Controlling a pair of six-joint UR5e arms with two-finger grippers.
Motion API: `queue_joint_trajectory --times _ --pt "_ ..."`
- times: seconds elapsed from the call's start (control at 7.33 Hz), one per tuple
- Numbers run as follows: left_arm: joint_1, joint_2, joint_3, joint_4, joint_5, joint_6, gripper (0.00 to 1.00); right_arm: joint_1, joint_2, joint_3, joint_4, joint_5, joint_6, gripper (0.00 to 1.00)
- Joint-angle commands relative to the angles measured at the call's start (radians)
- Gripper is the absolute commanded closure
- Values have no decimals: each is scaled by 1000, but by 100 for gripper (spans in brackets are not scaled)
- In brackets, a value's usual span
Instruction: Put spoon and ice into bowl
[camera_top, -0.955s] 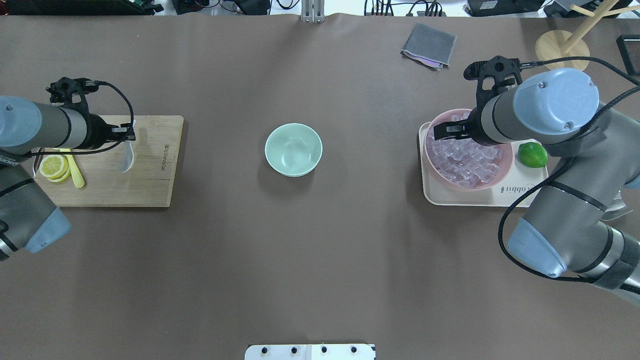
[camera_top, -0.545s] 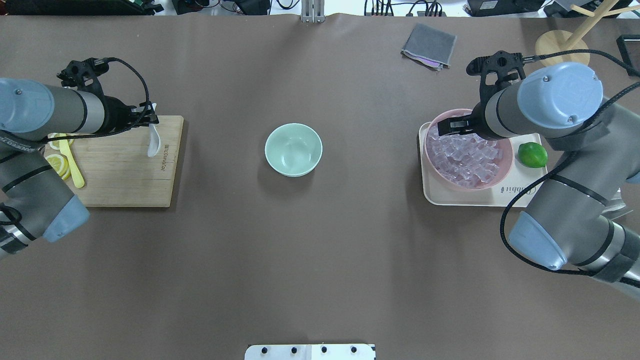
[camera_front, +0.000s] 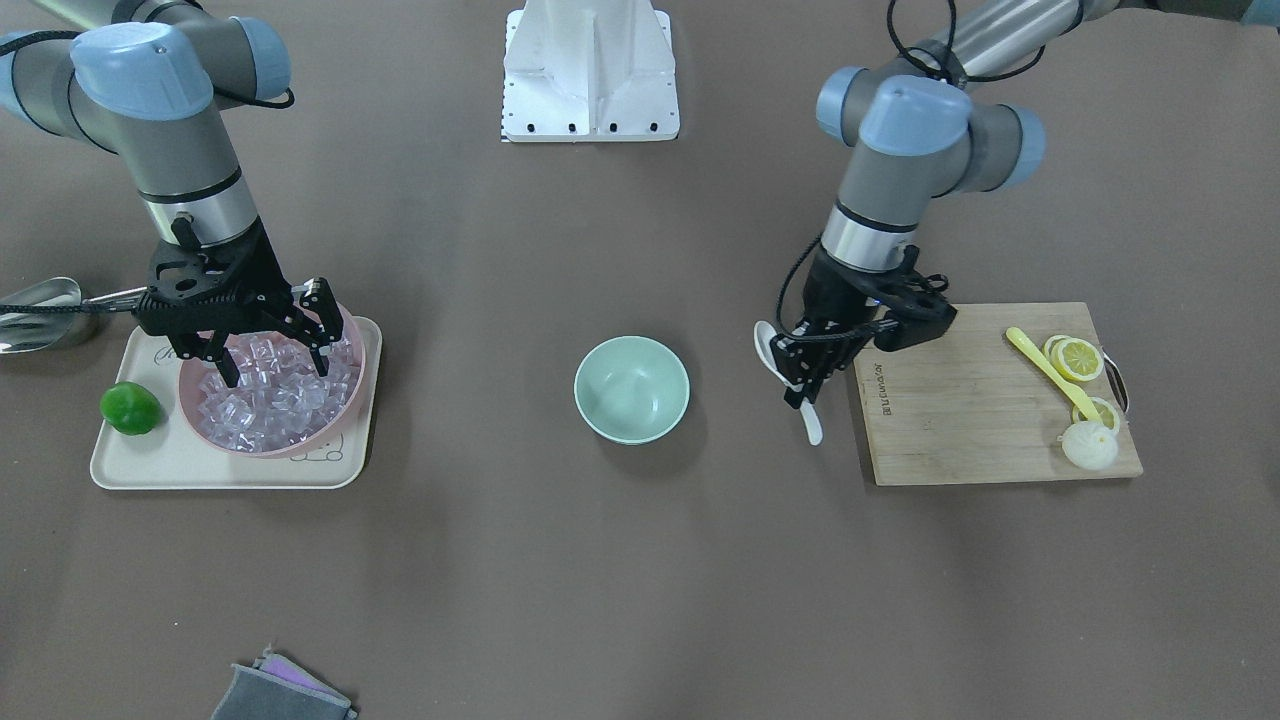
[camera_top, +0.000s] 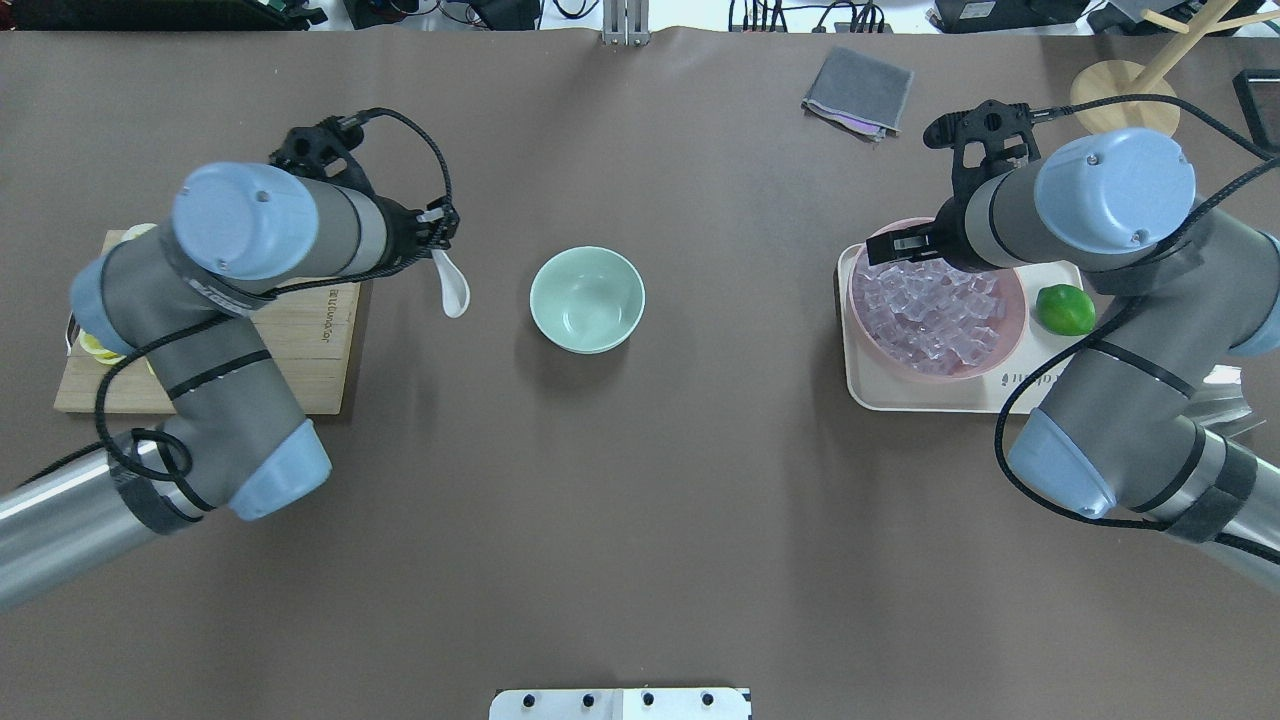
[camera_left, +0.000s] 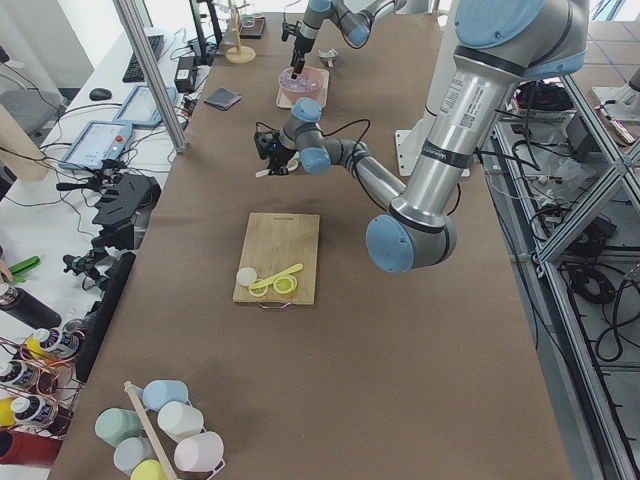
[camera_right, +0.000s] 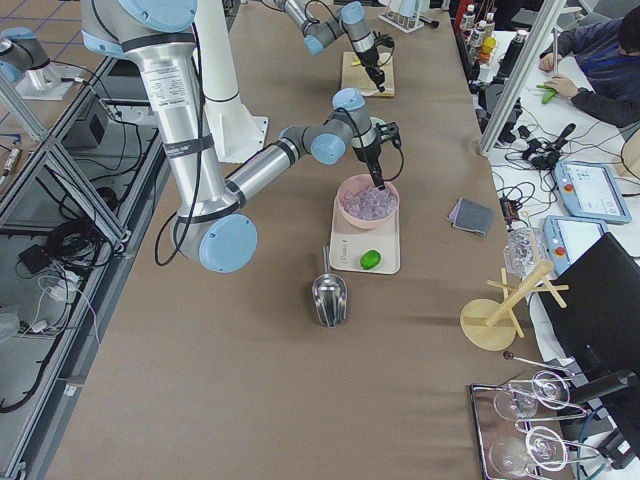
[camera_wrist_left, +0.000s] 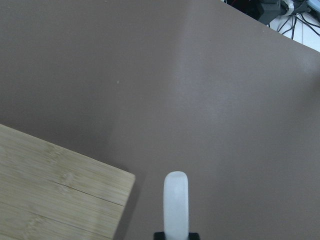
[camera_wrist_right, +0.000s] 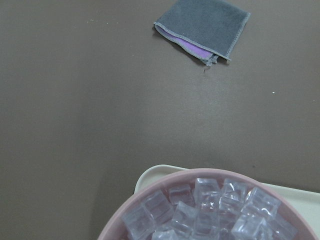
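Left gripper (camera_front: 800, 372) clamps the spoon (camera_front: 812, 425) by its handle, near the green bowl (camera_front: 632, 390).
Right gripper (camera_front: 275, 375) hangs wide open over ice cubes (camera_front: 265, 412) in the pink bowl (camera_front: 360, 385).

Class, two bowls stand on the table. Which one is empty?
The green bowl at the centre; the pink bowl on the tray holds ice cubes.
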Motion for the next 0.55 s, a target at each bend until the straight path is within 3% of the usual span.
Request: queue_joint_trajectory --times 0.0,0.41 --pt "89 -129 31 130 93 -91 100 9 -2 -9 17 25 -16 9" --pt "106 -184 105 149 137 -145 100 9 -7 -9 17 33 -26 9"
